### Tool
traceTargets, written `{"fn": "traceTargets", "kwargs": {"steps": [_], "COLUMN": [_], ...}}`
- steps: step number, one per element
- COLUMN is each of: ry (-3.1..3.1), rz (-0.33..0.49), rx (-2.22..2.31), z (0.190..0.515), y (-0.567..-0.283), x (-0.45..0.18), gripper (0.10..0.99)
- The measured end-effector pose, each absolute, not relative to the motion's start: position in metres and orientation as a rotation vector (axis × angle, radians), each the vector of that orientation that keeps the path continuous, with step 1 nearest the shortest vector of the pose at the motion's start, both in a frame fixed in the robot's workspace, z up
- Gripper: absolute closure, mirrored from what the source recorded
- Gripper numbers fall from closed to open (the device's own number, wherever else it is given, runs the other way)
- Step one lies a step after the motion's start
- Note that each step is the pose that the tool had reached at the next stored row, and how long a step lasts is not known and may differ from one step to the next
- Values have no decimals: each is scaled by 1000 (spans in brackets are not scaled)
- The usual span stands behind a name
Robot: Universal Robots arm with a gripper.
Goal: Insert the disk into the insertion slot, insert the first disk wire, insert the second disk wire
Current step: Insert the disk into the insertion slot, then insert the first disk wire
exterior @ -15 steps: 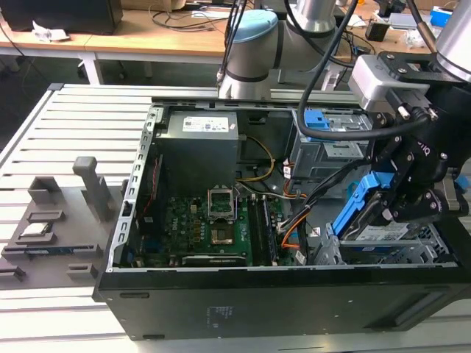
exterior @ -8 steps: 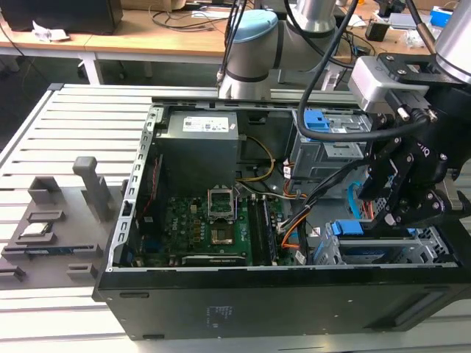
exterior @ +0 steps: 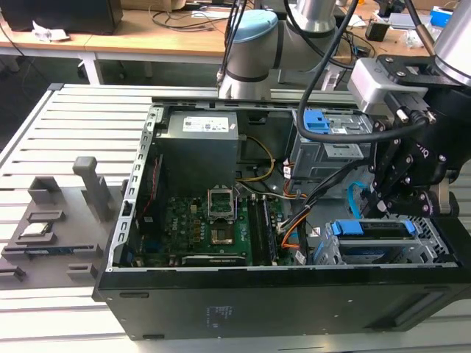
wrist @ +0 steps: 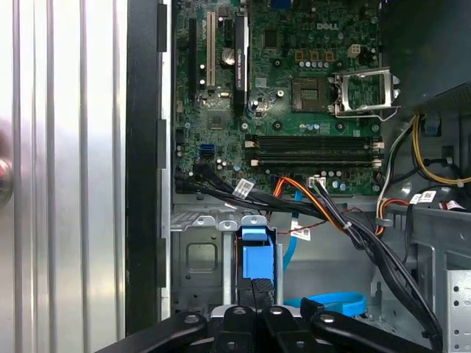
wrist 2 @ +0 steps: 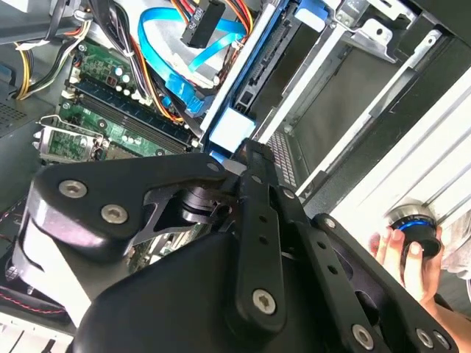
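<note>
Tool: the tool (exterior: 380, 208) (wrist: 259, 290) (wrist 2: 239, 156) hangs at the exterior view's right, low over the front corner of the computer case (exterior: 257, 301). It is closed, tips drawn together, and those tips rest at the blue end piece of the disk.
Disk: the disk (exterior: 375, 229) (wrist: 254, 254) sits inside the insertion slot, with its blue rails showing along the top in the exterior view.
Insertion slot: the insertion slot (exterior: 430, 246) (wrist: 195, 254) is the silver perforated cage in the case corner nearest the tool, just beside the motherboard (exterior: 206, 228) (wrist: 294, 88).
First disk wire: the first disk wire (exterior: 291, 239) (wrist: 309, 195) (wrist 2: 235, 11) runs as red and orange strands from the motherboard edge towards the cage, alongside thicker black cables. In the second wrist view its dark plug lies across the blue ribbon, apart from the disk.
Second disk wire: the second disk wire (exterior: 355, 193) (wrist: 331, 301) (wrist 2: 165, 51) loops loosely beside the cage (where its plug ends up I cannot tell).
Other cage: a grey cage with a blue tab (exterior: 331, 143) stands further back in the case, behind the tool.
Bench: the case lies on its side on a slatted metal bench (exterior: 73, 110), with a grey fixture tray (exterior: 51, 228) towards the exterior view's left.
Person: in the second wrist view a hand (wrist 2: 423, 278) holds a round knob (wrist 2: 413, 224) with a blue ring, outside the case.
</note>
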State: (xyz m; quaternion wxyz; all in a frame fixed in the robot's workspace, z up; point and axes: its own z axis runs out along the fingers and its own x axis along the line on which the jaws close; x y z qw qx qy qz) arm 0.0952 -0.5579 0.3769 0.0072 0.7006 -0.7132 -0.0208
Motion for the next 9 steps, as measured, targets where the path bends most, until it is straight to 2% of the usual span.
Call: {"fn": "traceTargets", "kwargs": {"steps": [9], "ry": [-2231], "rz": [-66], "rx": [2191], "z": [374], "y": [-558], "x": [97], "gripper": [980]}}
